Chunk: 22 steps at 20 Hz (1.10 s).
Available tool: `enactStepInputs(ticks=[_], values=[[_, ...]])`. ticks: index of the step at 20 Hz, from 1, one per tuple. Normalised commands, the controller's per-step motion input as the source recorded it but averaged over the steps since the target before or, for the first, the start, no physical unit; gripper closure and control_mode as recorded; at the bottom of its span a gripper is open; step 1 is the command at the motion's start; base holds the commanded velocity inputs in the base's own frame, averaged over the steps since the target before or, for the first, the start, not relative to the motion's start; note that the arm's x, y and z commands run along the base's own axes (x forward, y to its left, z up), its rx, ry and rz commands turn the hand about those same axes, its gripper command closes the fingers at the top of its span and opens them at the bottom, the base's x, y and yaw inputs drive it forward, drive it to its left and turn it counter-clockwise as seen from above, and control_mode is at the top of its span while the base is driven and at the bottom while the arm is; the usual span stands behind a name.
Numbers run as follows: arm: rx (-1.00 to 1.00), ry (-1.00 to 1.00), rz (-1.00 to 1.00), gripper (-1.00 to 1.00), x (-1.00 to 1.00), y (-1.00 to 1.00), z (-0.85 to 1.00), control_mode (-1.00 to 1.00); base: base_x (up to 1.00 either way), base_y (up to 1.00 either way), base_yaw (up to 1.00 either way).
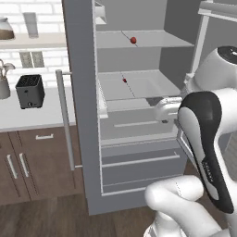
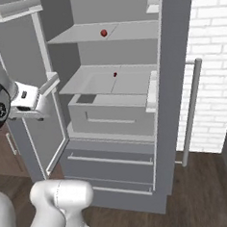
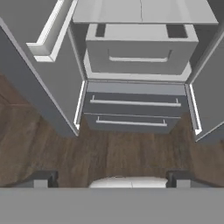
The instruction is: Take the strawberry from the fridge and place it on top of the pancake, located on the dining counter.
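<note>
Strawberry (image 1: 133,40) is sitting on the upper shelf of the fridge (image 1: 83,115), probably light and soft, needing gentle side pinching; jaws' state I cannot tell.

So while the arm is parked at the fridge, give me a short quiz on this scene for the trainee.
1. True or false: both doors of the fridge stand open.
2. How many red items lie on the fridge shelves? A one, B two, C four.
3. Fill in: the gripper is ___, with nothing between its fingertips.
Key: 1 true. 2 B: a larger red item on the upper shelf and a smaller red item on the shelf below. 3 open.
</note>
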Motion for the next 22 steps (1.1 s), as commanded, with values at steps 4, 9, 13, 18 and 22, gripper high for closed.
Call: enactStepInputs(ticks=[4, 9, 13, 18, 22], values=[[-0.10, -0.19, 0.09, -1.00, -0.23, -0.49, 0.00, -1.00, 0.00, 0.00, 0.00], [0.13, -0.10, 0.08, -1.00, 0.00, -0.26, -0.01, -1.00, 0.00, 0.00, 0.00], [0.01, -0.14, 0.00, -1.00, 0.01, 0.01, -0.17, -1.00, 0.00, 0.00, 0.00], [0.00, -0.14, -0.01, -1.00, 0.00, 0.04, -0.20, -1.00, 0.00, 0.00, 0.00], [0.00, -0.01, -0.02, -1.00, 0.03, 0.01, 0.00, 1.00, 0.21, 0.01, -0.07]])
